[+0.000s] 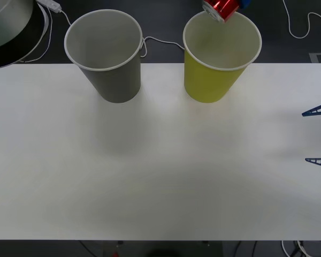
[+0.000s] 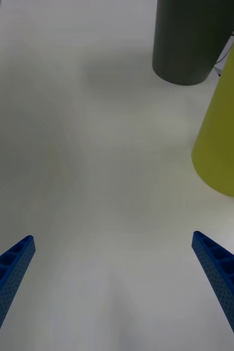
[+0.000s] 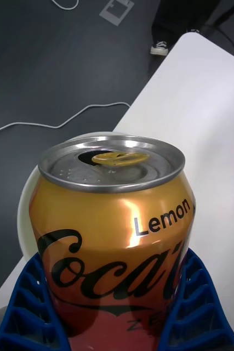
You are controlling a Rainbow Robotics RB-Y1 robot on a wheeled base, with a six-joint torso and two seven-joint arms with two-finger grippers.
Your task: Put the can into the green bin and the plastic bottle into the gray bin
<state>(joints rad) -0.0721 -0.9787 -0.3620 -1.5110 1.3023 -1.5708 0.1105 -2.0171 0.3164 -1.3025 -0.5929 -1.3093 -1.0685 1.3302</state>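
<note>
My left gripper (image 3: 114, 321) is shut on the can (image 3: 112, 230), its blue fingers (image 3: 26, 312) cupping the lower sides, pull-tab top facing the camera. In the front view the red can (image 1: 220, 7) hangs over the far rim of the green bin (image 1: 209, 83). The gray bin (image 1: 113, 80) stands upright to its left. My right gripper (image 1: 318, 135) waits open at the table's right side, nothing between its fingers (image 2: 221, 277). From there the green bin (image 2: 226, 142) and gray bin (image 2: 183, 44) stand ahead. The plastic bottle is out of view.
Both bins stand near the far edge of the white table (image 1: 160, 176). Beyond it lies dark floor with white cables (image 1: 160, 42) and a round dark-rimmed object (image 1: 8, 29) at the far left.
</note>
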